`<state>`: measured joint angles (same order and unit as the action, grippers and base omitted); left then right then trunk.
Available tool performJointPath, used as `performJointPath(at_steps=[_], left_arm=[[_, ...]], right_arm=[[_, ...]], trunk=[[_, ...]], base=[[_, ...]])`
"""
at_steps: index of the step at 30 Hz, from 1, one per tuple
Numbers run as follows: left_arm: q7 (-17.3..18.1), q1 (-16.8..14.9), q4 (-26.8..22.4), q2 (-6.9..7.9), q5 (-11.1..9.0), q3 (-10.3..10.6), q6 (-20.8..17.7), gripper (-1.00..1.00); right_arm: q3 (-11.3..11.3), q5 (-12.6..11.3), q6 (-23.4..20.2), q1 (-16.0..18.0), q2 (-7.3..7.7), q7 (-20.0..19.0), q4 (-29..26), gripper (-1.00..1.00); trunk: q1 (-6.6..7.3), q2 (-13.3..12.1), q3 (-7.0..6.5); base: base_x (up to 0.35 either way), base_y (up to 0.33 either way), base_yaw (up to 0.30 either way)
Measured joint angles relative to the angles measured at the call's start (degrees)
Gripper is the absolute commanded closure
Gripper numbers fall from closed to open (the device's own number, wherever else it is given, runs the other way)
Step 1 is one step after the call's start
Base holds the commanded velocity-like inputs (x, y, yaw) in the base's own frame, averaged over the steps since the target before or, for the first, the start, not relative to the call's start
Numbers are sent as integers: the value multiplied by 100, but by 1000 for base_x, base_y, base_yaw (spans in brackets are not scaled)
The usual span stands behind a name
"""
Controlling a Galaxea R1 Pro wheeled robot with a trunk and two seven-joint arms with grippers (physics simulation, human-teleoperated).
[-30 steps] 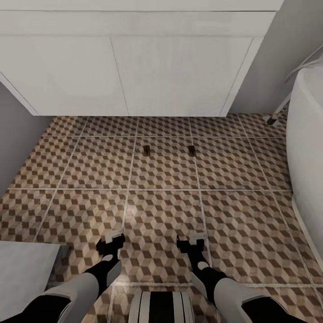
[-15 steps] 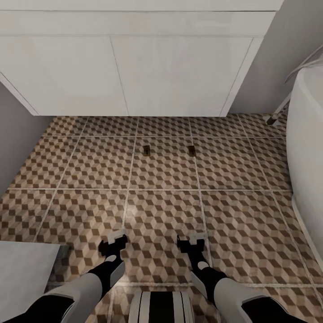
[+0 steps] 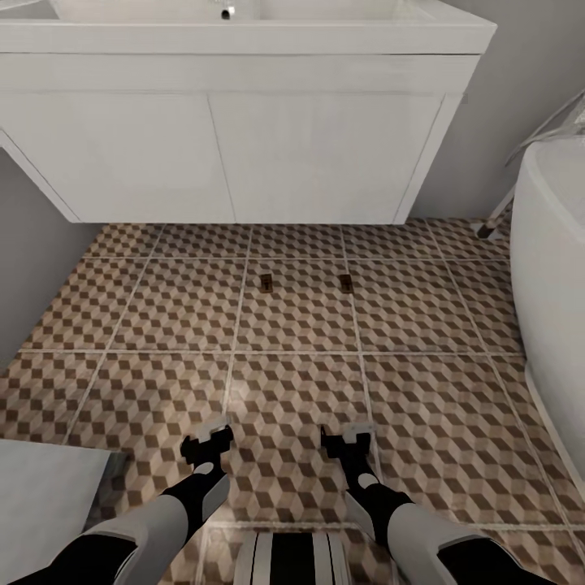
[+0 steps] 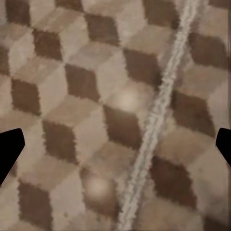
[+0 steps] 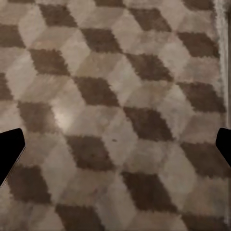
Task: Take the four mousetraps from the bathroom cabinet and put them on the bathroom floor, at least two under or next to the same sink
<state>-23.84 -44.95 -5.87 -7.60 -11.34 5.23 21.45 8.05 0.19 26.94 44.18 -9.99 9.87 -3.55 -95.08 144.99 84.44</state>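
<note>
While looking down over both arms, saw the bathroom floor (image 3: 292,390) spread wide from centre: cube-pattern tiles in brown, beige and white, matte, cut into big squares by thin pale grout lines. Bounded at twelve o'clock by the sink (image 3: 244,122), a long white box with a smooth flat front, two plain door panels and a straight lower edge hanging above the tiles; chrome drain inside its basin. Closed off at three o'clock by the curved, glossy white bathtub (image 3: 552,244), at nine by a plain grey wall (image 3: 32,244), at eight by the corner of a pale grey slab (image 3: 41,496).

Found two small dark brown mousetraps lying flat on open tile near the sink's front, not touching it and well apart from each other: first mousetrap (image 3: 266,282) at about eleven, second mousetrap (image 3: 346,283) at about one. Left broad bare tile between them and the arms.

Held the left gripper (image 3: 207,445) at seven and the right gripper (image 3: 348,443) at five, low over the tiles, both spread wide and empty. Showed dark fingertips (image 4: 8,151) at opposite edges of each wrist view, blurred tile and one grout line between.
</note>
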Motion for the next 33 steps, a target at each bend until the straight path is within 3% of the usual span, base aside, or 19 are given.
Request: performJointPath(at_steps=[33], left_arm=[[-4, 1, 2, -4, 5, 0, -8, -100]], right_arm=[[-7, 20, 7, 0, 0, -4, 0, -100]], trunk=[[85, -44, -732]], base=[[0, 0, 0]])
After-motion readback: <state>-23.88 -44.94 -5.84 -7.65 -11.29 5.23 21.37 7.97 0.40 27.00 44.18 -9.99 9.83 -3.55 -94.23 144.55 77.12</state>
